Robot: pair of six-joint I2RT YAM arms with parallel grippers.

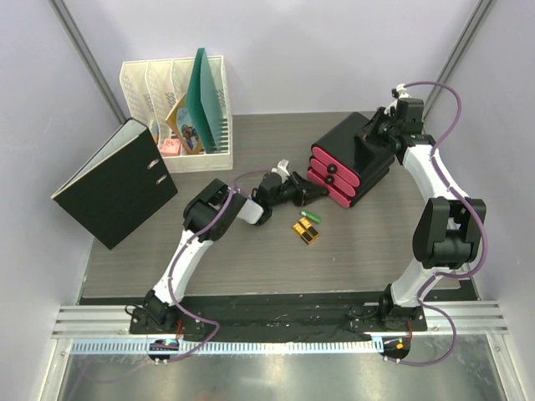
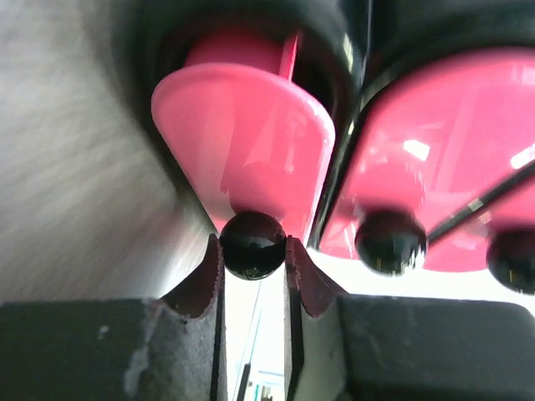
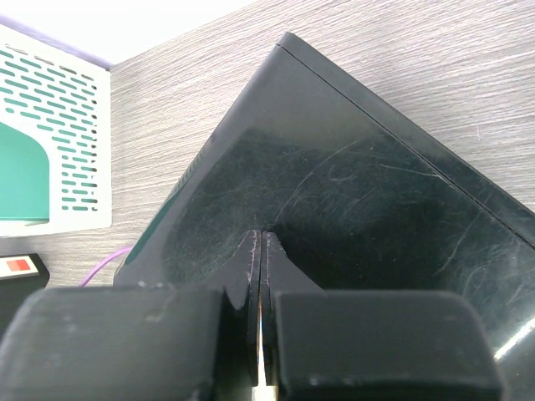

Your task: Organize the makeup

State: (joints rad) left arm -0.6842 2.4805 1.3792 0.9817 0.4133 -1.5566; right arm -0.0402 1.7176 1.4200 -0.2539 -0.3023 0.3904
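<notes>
Centrally on the table (image 1: 251,259), the makeup in view is one small green tube (image 1: 311,217) and, just near of it, gold-and-black cases (image 1: 306,232), apparently two, lying side by side. Both sit just near of the black box (image 1: 355,154), which carries three pink drawers (image 1: 328,173), each with a round black knob. The left gripper (image 2: 252,251) pinches one knob (image 2: 252,241). The right gripper (image 3: 261,244), fingers pressed together, bears on the box top. The surface is dark grey wood-grain. To the far left stand one white file rack (image 1: 167,92) and one black binder (image 1: 113,184). The walls (image 1: 292,50) are pale lilac, with two metal posts (image 1: 84,46) at the far corners.
</notes>
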